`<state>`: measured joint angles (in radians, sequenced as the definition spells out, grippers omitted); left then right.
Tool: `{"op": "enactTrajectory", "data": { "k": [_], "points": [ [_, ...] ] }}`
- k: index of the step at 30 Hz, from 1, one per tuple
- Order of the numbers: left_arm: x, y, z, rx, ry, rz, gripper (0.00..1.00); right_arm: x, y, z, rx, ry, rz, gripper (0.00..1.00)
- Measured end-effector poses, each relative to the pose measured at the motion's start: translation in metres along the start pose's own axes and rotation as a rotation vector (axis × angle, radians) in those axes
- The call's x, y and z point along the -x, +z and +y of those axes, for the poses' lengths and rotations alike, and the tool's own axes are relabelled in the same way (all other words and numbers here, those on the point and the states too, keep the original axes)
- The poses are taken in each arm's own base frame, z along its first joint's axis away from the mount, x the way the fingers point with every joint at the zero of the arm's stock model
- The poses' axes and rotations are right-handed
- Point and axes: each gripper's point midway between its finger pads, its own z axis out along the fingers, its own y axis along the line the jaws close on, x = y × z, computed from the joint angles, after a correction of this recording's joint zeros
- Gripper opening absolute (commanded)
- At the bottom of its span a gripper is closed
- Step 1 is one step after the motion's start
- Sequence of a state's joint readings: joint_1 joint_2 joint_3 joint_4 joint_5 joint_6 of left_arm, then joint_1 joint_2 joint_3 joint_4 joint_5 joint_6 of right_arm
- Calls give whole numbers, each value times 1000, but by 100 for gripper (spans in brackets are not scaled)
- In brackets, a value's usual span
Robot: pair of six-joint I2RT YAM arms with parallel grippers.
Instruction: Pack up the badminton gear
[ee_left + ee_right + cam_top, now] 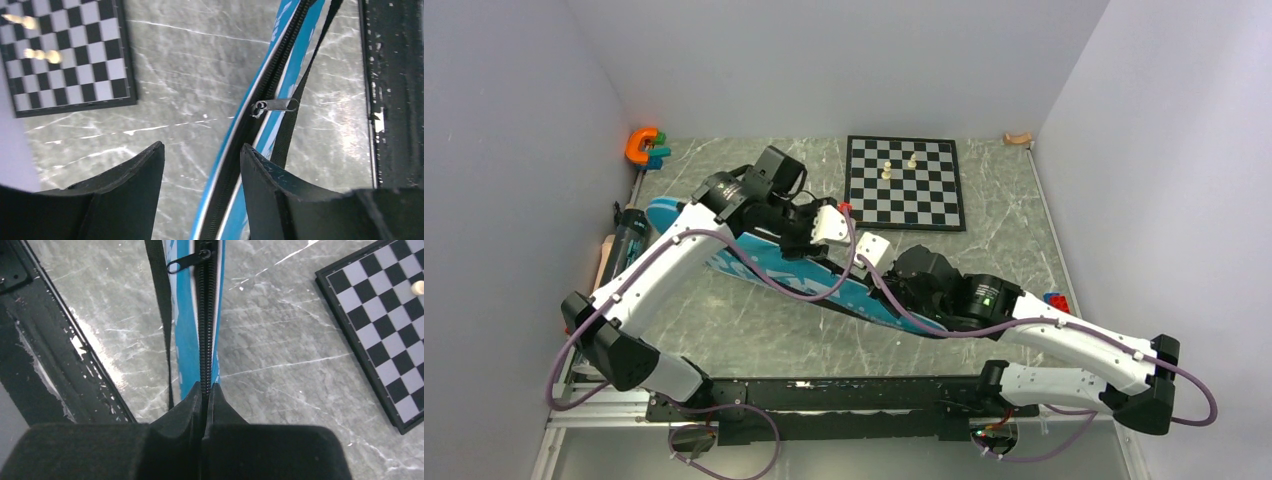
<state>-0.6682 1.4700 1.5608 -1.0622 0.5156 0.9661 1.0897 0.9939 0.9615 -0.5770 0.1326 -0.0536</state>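
Note:
The badminton gear in view is a blue racket bag (pixel 759 268) lying diagonally across the table, its black zipper edge up. My left gripper (pixel 200 150) hangs open over that edge, the zipper line running between its fingers (pixel 272 190) untouched. A silver zipper pull (pixel 274 105) lies a little beyond them. Further down the bag, my right gripper (pixel 205 386) is shut on the zipper seam (pixel 205 325). In the right wrist view a zipper pull (pixel 186 262) sits far ahead on the seam. In the top view the left gripper (pixel 812 235) and right gripper (pixel 892 270) are close together over the bag.
A chessboard (pixel 904 182) with two pale pieces lies at the back, right of the bag. An orange clamp (pixel 641 146) sits in the back left corner. A dark cylinder (pixel 629 235) lies along the left wall. The black mounting rail (pixel 844 395) runs along the near edge.

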Motion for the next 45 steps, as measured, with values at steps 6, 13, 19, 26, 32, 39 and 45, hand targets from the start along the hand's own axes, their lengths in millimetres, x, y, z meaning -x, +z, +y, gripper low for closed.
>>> {"op": "enactTrajectory", "data": {
  "k": [6, 13, 19, 26, 32, 39, 45],
  "points": [
    [12, -28, 9, 91, 67, -7, 77, 8, -4, -3, -25, -30, -31, 0],
    [-1, -35, -28, -15, 48, 12, 77, 13, -6, -5, -40, -58, -49, 0],
    [7, -56, -22, -20, 10, 27, 99, 18, -9, -7, -53, -65, -61, 0],
    [-4, -73, -31, 80, -58, 11, 99, 19, -9, -8, -59, -78, -64, 0],
    [-18, -38, -30, 14, -204, 23, 100, 29, -14, -11, -75, -85, -85, 0],
    [-28, -16, -38, 68, -191, -38, 98, 36, -17, -11, -78, -96, -102, 0],
    [-11, -19, -25, 93, -144, -89, 72, 36, -18, -11, -82, -102, -102, 0]
  ]
}}
